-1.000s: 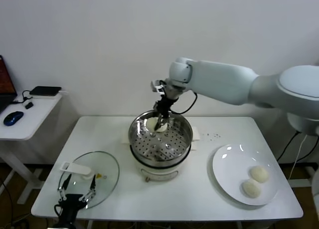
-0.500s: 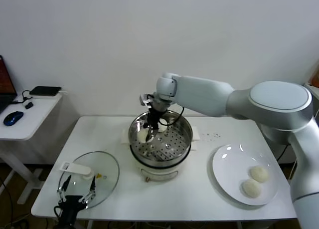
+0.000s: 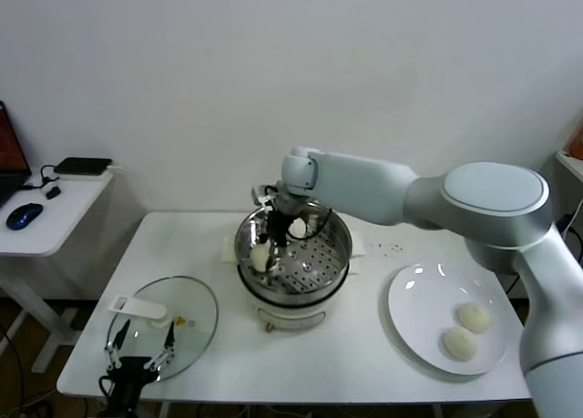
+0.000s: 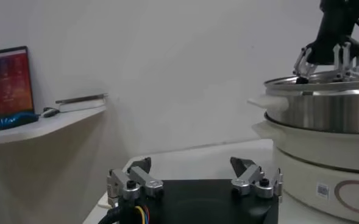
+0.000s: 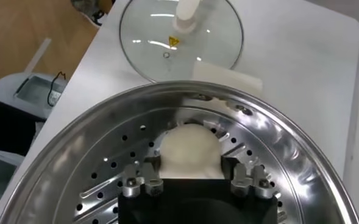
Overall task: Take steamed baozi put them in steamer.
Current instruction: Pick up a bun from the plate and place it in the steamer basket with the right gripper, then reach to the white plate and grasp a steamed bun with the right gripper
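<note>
The left end effector (image 3: 137, 356) sits low at the near left corner of the white table (image 3: 364, 345), its two metal fingers (image 4: 127, 181) spread apart with nothing between them. Just beyond it lies the round glass lid (image 3: 168, 320) with a white handle, flat on the table.

Farther right stands the round shiny stainless-steel steamer (image 3: 293, 263) on its white electric base, with a perforated tray (image 5: 106, 176) inside. The right end effector (image 3: 271, 239) reaches down into the pot near its left inner wall. In the right wrist view its two fingers (image 5: 144, 181) stand apart on either side of a smooth, domed cream-white baozi (image 5: 188, 151). This bun (image 3: 261, 255) rests on the perforated tray directly under the fingertips; whether the pads touch its sides cannot be told. A second cream-white bun (image 3: 297, 228) lies just to the right of the right end effector, toward the back of the tray.

Well to the right of the right end effector, near the table's right edge, a flat round white plate (image 3: 419, 300) holds two more cream-white buns, one (image 3: 474, 317) nearer the back and one (image 3: 459, 344) nearer the front, close beside each other.
</note>
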